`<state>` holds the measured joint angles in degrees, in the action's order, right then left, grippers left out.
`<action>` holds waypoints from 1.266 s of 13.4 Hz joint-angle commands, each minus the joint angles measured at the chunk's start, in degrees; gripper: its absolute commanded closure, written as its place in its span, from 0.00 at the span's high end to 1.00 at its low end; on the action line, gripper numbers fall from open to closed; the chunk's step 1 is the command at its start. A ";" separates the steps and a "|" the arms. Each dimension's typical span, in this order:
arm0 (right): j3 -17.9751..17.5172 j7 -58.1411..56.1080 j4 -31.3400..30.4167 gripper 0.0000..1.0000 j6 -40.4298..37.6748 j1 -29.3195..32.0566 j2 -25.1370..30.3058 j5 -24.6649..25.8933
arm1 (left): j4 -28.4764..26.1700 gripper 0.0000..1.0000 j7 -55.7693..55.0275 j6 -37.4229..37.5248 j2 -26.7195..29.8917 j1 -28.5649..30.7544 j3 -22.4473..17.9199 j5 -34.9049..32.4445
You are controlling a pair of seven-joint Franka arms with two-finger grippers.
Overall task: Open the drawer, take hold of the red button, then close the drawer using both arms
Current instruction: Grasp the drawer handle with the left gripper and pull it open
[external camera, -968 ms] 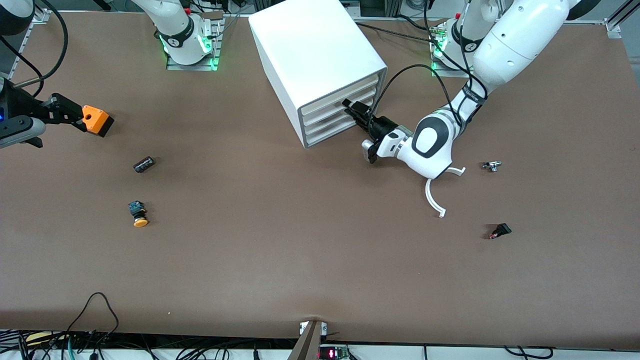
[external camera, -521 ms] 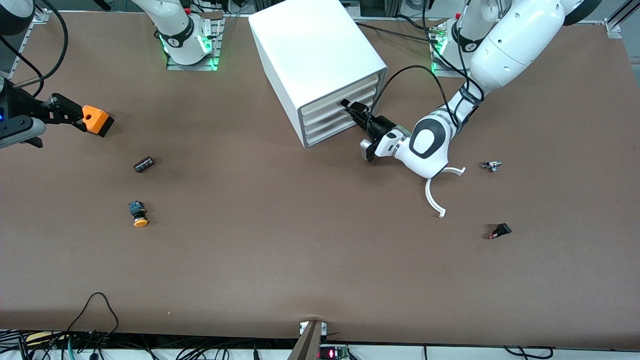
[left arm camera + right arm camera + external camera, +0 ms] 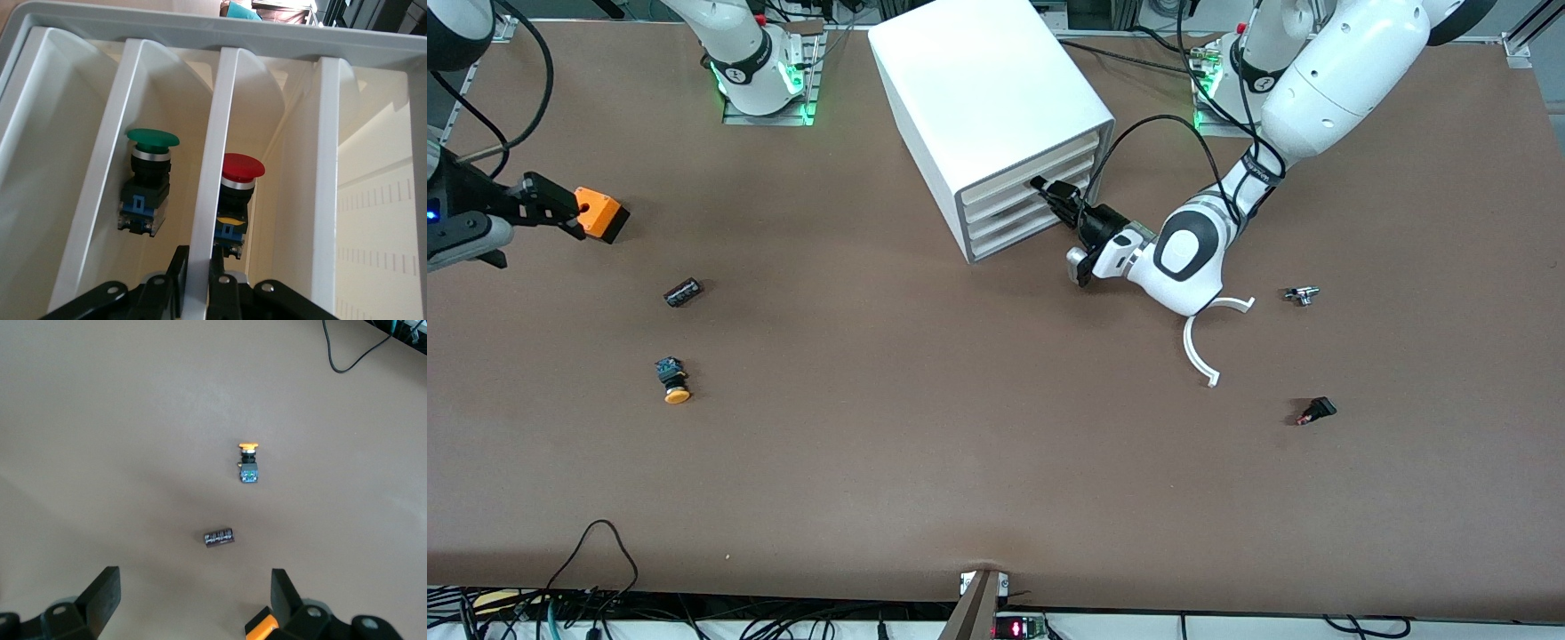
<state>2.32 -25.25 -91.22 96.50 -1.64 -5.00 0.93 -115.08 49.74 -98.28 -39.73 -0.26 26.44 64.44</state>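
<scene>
On the brown surface [image 3: 925,427], your left claw [image 3: 197,280] pinches the drawer [image 3: 200,200] front edge; the button [image 3: 237,190] lies inside, straight ahead of it; your right claw [image 3: 190,597] waits spread, well apart.

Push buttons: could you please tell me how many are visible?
3: orange-capped button on the table toward the right arm's end; green button and red button in adjoining drawers. Others may be hidden.

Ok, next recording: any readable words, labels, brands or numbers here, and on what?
None readable.
Black band on the left arm's white forearm: white lettering, too small.
Small dark cylinder with pale markings on the brown table: print blurred.
Red-lit display below the table edge: illegible.
</scene>
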 commanded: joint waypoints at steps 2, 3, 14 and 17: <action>0.05 0.02 0.96 1.00 1.06 0.06 -1.86 -2.68 | 0.03 0.17 0.44 -0.15 0.00 0.69 0.10 2.54; 0.06 0.02 0.96 1.00 1.14 0.06 -2.12 -2.78 | 0.30 0.17 0.44 -0.24 0.00 1.04 -0.16 2.88; -0.30 -2.79 0.96 1.00 1.14 -3.02 -7.74 -2.87 | 1.35 0.18 0.44 -8.40 0.09 5.52 -0.52 8.60; -0.65 1.75 1.04 0.99 1.23 -5.82 -8.01 -4.00 | 1.44 0.18 0.18 -9.90 0.17 6.75 -0.52 8.78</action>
<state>1.82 -26.16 -91.28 98.16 -5.32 -12.79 -1.76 -113.90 49.97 -105.40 -39.68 5.66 25.80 71.42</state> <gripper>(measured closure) 0.009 0.819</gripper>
